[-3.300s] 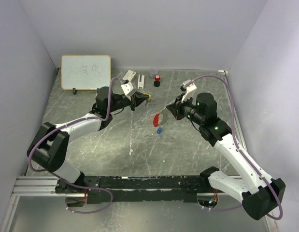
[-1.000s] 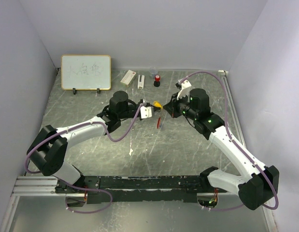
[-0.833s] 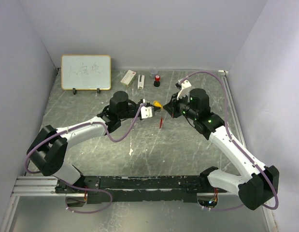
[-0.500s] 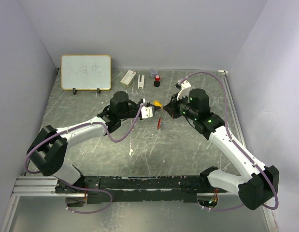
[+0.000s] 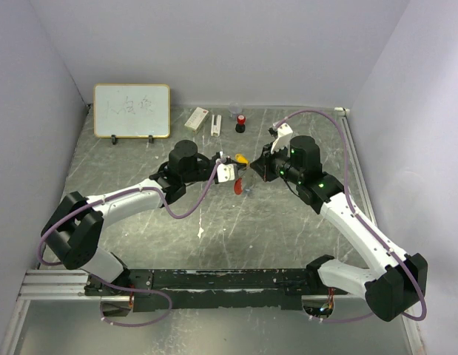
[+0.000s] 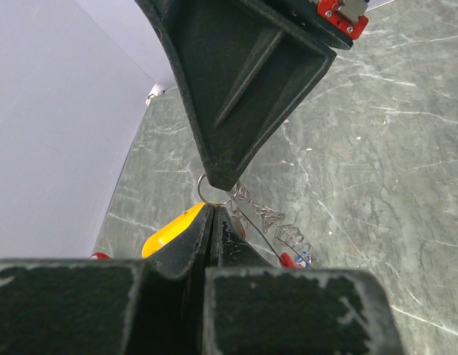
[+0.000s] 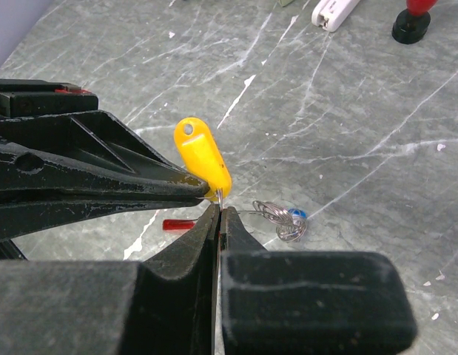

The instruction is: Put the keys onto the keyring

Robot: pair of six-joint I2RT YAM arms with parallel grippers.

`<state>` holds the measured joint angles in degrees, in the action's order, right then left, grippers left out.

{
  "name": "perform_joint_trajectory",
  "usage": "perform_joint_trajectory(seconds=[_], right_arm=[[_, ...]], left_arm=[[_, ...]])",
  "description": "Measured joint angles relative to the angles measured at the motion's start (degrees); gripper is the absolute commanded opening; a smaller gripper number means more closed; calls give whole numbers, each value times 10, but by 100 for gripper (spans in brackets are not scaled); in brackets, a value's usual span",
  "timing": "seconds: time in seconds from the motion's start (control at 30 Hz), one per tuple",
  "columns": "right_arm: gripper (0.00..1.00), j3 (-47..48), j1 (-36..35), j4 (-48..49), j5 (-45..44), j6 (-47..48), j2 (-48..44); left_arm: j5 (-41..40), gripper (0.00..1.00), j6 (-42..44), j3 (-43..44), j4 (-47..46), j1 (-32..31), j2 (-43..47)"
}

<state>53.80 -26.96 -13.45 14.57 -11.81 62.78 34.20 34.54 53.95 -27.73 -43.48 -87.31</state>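
Observation:
My left gripper [image 5: 236,166] [image 6: 212,212] is shut on a yellow-gold plastic-headed key [image 6: 168,235], which also shows in the right wrist view [image 7: 203,160] and the top view [image 5: 242,157]. My right gripper [image 5: 251,168] [image 7: 219,212] meets it tip to tip and is shut on the keyring's thin silvery wire, which coils to the right [image 7: 277,216] [image 6: 267,215]. The blue key [image 7: 297,214] sits in that coil. The red tag [image 7: 177,224] [image 5: 237,182] hangs just below the two grippers. A small ring [image 6: 211,191] shows between the tips.
A whiteboard [image 5: 132,110] stands at the back left. A white box with a red mark [image 5: 197,116], a white piece [image 5: 216,124] and a small red-and-black cylinder [image 5: 241,122] lie at the back. Pale grey walls stand on both sides.
Both arms have come together at mid-table from apart; the left now holds the yellow key. In the last second the arms stay still and the red tag swings beneath them.

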Motion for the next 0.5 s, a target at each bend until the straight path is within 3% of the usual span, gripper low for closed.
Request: perform_joint_trajectory(seconds=[0.5], right_arm=[[0,0,0,0,1,0,0]], left_arm=[[-6,7,1,0,-2,-4,0]])
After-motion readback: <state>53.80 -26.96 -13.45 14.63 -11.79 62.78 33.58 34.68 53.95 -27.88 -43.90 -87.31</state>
